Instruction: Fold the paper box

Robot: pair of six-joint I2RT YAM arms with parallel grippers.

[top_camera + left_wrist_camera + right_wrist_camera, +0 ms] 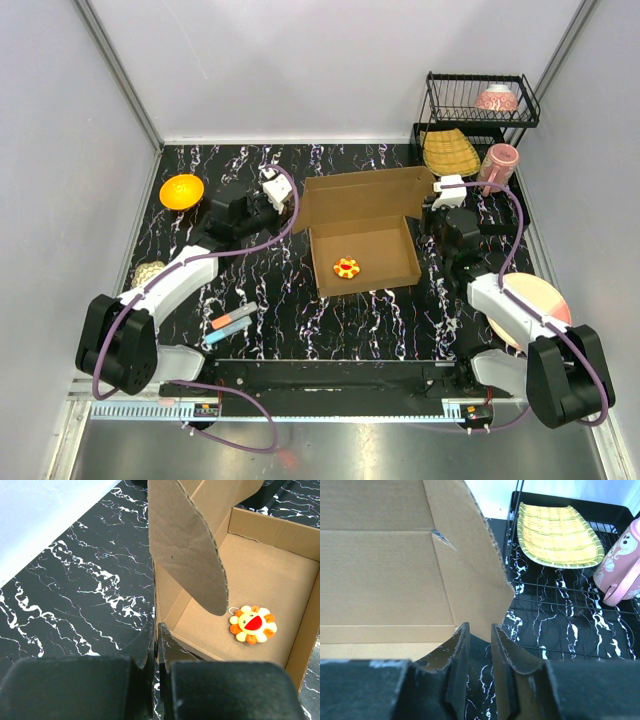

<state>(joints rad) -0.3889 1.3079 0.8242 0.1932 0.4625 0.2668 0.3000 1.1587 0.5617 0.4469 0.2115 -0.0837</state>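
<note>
Right gripper (479, 632), jaws narrowly apart at a lid flap (470, 580) of the paper box (375, 240) lying open on the desk (280, 320), must next pinch and fold it inward; left gripper (156, 630) is closed beside the opposite wall.

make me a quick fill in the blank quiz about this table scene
The smiling flower toy lies ___ the paper box.
The orange bowl sits on the ___ side of the table.
The pink bowl rests on the ___ shelf of the wire rack.
Missing words: inside, left, top.
</note>
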